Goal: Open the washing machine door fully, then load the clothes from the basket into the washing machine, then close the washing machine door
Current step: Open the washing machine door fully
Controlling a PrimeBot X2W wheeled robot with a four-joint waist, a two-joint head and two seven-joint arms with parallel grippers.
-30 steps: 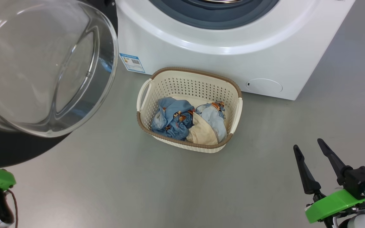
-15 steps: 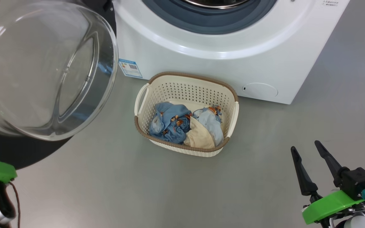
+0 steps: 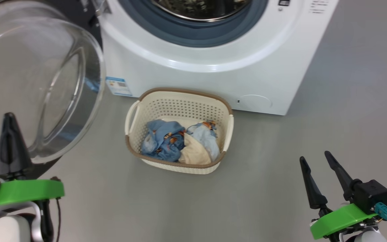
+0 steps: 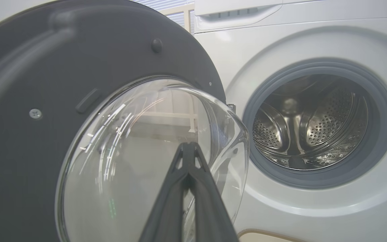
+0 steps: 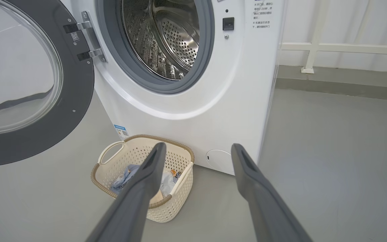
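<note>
The washing machine (image 3: 213, 74) (image 5: 220, 94) stands with its door (image 3: 35, 77) (image 4: 79, 111) (image 5: 22, 80) swung wide to the left, drum (image 4: 311, 124) bare. In front of it the basket (image 3: 180, 101) (image 5: 113, 158) sits on the floor holding the clothes (image 3: 176, 143) (image 5: 126, 178): blue printed, light blue and cream pieces. My left gripper (image 3: 9, 117) (image 4: 188, 146) is shut, empty, its tips just before the door's glass bowl. My right gripper (image 3: 315, 158) (image 5: 197, 149) is open, empty, low at the right, well clear of the basket.
Grey floor (image 3: 264, 188) spreads around the basket and to the machine's right. A white rail (image 5: 344, 48) runs along the back wall beyond the machine.
The head camera has tilted up and shifted, showing more of the drum opening. My left gripper has risen into the head view in front of the door glass. The right gripper holds its pose.
</note>
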